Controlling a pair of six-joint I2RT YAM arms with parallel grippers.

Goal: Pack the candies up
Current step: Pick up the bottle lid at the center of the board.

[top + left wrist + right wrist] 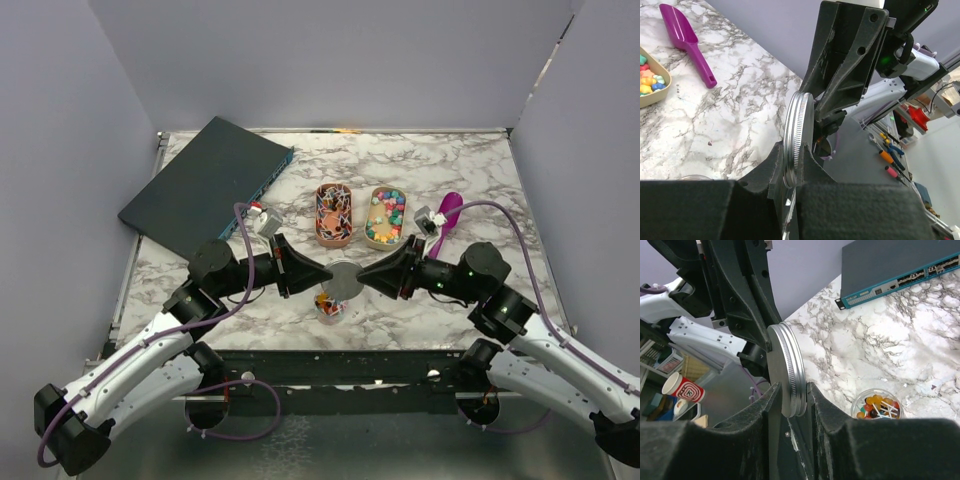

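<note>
A silver metal lid (345,280) hangs tilted in the air between both grippers. My left gripper (318,275) is shut on the lid's (797,135) left rim, a finger pressed on each face. From the other side, my right gripper (372,275) straddles the lid (787,370), its jaws close on either face with a thin gap, open. Below stands a small glass jar (328,303) holding candies (875,405). More candies lie in two oval trays: lollipops and bright stars (386,215).
A magenta scoop (447,215) lies right of the trays. A dark flat box (205,185) with a teal edge sits at the back left. The tray (660,92) of bright candies shows at the left wrist view's left edge. Grey walls surround the marble table.
</note>
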